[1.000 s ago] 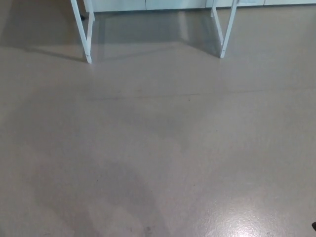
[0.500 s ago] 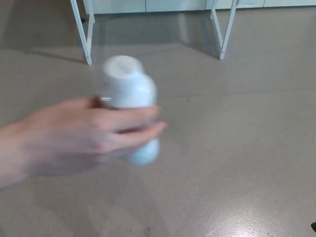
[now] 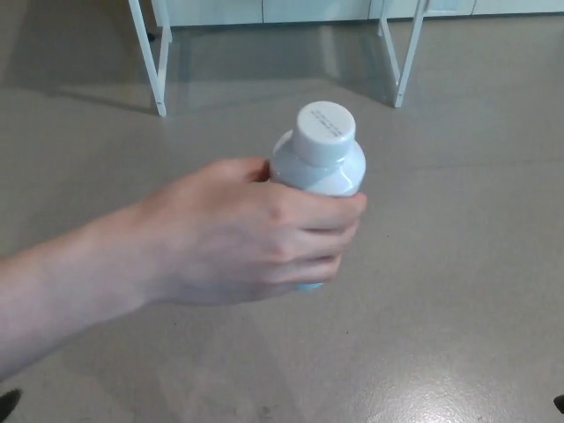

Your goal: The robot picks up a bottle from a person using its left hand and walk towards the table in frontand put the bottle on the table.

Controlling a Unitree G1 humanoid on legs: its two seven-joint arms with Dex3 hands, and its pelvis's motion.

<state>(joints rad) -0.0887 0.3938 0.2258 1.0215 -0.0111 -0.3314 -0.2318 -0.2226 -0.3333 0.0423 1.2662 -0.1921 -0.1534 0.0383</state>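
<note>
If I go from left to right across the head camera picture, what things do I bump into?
person's forearm → person's hand → white bottle → white table leg far back on the right.

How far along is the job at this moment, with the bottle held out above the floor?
Nothing looks finished yet. In hand: a person's hand holds the pale blue plastic bottle with a white cap out above the grey floor, and no robot hand touches it. Left to do: take the bottle with the left hand, walk to the white table legs ahead, and set it on the table.
</note>
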